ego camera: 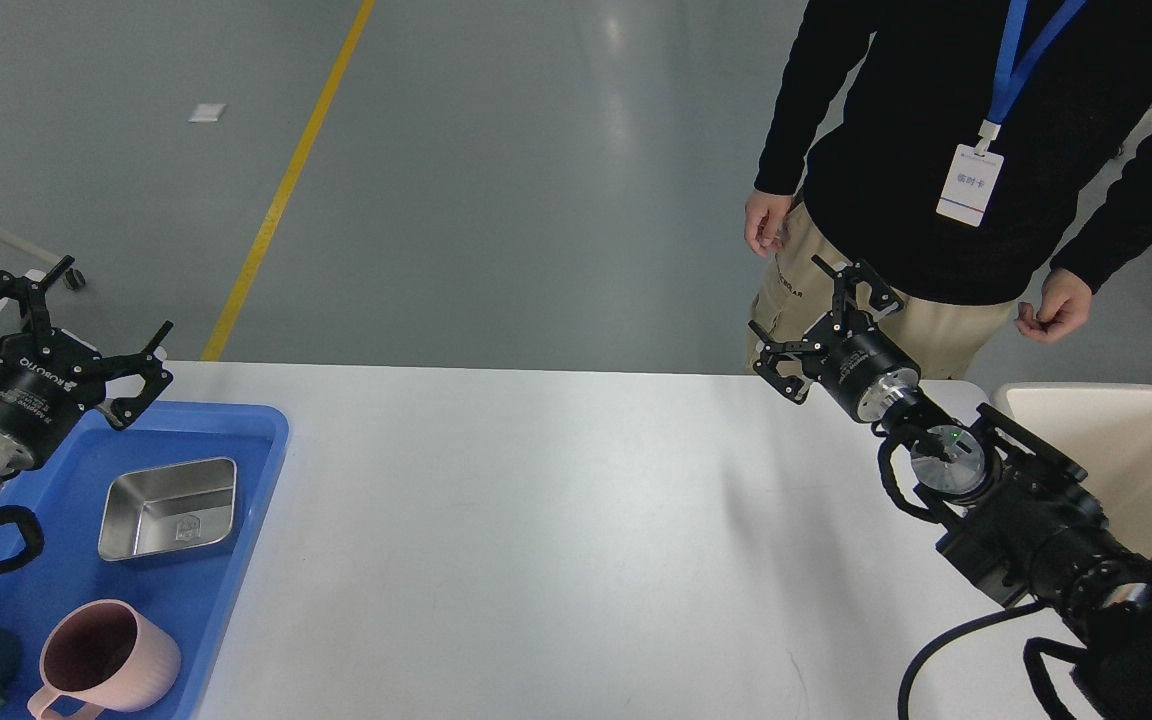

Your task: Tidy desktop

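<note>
**Bench surface and both grippers, inspected from the head view**

The bench is a wide white top with rounded corners. It fills the lower half of the view from the 9 o'clock edge across to 3 o'clock. Its middle stretch carries only a faint shadow of the right arm.

At 8 o'clock a blue tray lies on the bench's left end. Inside it a shallow steel dish sits upright toward the tray's far side. A pink mug stands nearer the view's bottom edge, mouth up, handle toward the viewer. Dish and mug are apart.

The left gripper hangs above the tray's far left corner at 9 o'clock. Its fingers are spread wide, released, holding nothing.

The right gripper is at 2 o'clock, over the bench's far edge, pointing away from the viewer. Its fingers are likewise spread, with nothing between them.

At 3 o'clock a cream bin stands just beside the bench's right end; the right arm crosses in front of it.

Beyond the far edge, at 1 o'clock, a person stands in a black top and tan trousers, wearing a blue lanyard with a badge. Both hands hang free. The grey floor behind bears a yellow line running from 12 toward 10 o'clock.
</note>
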Robot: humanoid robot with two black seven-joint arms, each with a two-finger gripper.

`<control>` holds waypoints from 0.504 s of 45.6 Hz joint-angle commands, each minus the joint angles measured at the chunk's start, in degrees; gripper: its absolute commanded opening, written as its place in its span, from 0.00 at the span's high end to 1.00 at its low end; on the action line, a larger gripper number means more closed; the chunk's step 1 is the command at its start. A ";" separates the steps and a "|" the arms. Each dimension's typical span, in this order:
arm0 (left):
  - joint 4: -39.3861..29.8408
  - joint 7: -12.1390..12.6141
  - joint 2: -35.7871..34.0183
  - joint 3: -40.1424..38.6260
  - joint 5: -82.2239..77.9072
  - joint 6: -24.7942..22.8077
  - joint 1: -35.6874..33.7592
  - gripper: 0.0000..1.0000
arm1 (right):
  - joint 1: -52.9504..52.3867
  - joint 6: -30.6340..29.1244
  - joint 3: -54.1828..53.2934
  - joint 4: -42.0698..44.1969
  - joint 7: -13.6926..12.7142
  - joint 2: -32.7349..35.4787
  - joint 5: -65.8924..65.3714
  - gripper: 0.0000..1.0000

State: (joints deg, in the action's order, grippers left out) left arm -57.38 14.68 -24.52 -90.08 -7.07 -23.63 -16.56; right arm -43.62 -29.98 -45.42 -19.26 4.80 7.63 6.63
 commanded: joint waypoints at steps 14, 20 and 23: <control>5.61 1.67 -0.27 4.56 0.66 3.94 -6.82 0.02 | 2.48 1.94 -3.62 -2.09 -0.05 1.24 0.75 0.00; 7.81 1.58 0.08 4.56 0.66 3.50 -6.82 0.02 | 3.19 2.82 -3.54 -2.36 0.56 1.33 0.66 0.00; 8.60 1.58 0.26 4.65 0.66 2.98 -7.08 0.02 | 3.36 2.65 -3.62 -2.45 0.74 1.33 0.66 0.00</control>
State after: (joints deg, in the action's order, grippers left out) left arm -50.19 16.31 -24.57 -85.51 -6.43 -19.95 -23.37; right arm -40.68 -27.31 -48.93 -21.53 5.17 8.96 7.31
